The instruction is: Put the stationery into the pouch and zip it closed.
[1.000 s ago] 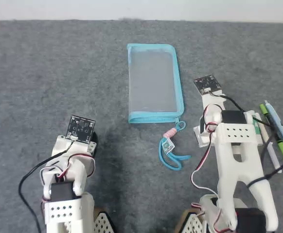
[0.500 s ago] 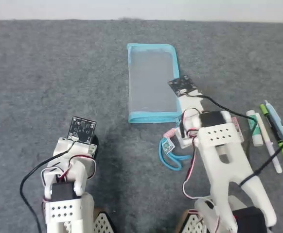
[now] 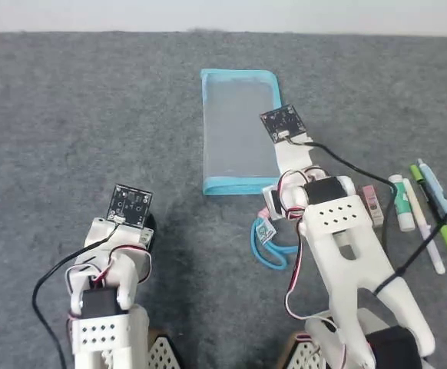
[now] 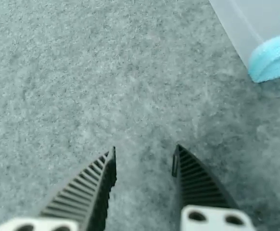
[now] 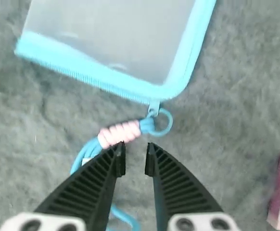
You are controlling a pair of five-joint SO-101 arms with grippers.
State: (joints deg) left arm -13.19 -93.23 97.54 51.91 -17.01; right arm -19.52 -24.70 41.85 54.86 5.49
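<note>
The clear pouch with blue zip edging [image 3: 241,131] lies flat at the table's middle. Its zip pull ring [image 5: 161,120] sits at the near right corner and carries a pink-wrapped blue cord [image 5: 120,132]. My right gripper [image 5: 134,149] hovers just over that pink wrap, open by a narrow gap with nothing between its fingers. The stationery lies to the right: a pink eraser [image 3: 371,204], a white-and-green marker [image 3: 398,201] and several pens [image 3: 432,219]. My left gripper [image 4: 145,154] stands open over bare carpet, short of the pouch's near left corner [image 4: 270,62].
Grey carpet [image 3: 70,115] covers the whole table. The blue cord loop [image 3: 273,254] trails toward the right arm's base [image 3: 339,254]. A black cable [image 3: 431,246] crosses the pens.
My right arm has swung left from beside the pens to the pouch's zip corner, which uncovered the eraser and marker. The left arm has kept still.
</note>
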